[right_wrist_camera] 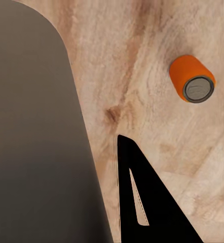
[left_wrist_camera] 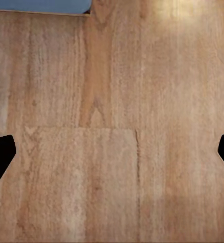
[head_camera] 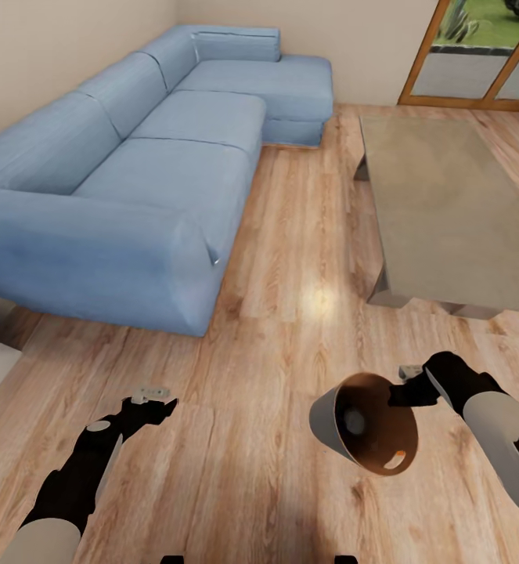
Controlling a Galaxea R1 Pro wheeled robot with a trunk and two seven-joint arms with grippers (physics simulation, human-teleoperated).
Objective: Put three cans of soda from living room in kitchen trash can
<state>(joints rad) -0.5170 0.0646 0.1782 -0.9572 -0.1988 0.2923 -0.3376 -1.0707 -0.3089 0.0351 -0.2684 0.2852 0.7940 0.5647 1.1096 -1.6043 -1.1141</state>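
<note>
- While the robot stands on the wood floor of the living room, the blue sofa fills the left side of the head view, set along the wall so that the middle of the room stays free.
- Right of the sofa stands the glass counter, low and bare on the part that shows; I see no can on it.
- Close before the robot, the bin hangs above the floor, tipped on its side, with its brown-orange inside turned to the head camera. I judge it was brought here so that the cans can go in where they lie.
- At the bin's rim is the right claw. It seems to pinch the rim, since nothing else bears the bin, but the fingers are hidden behind it, so I cannot tell for sure. In the right wrist view the grey wall of the bin is beside one dark finger.
- Lower left, the left claw hangs over bare floor with its fingers spread wide, holding nothing, probably kept free to pick up a can.
- One can lies on its side on the floor in the right wrist view, apart from the bin, grey end to the camera.
- A small orange patch shows near the bin's rim; whether it is another can, I cannot tell.
</note>
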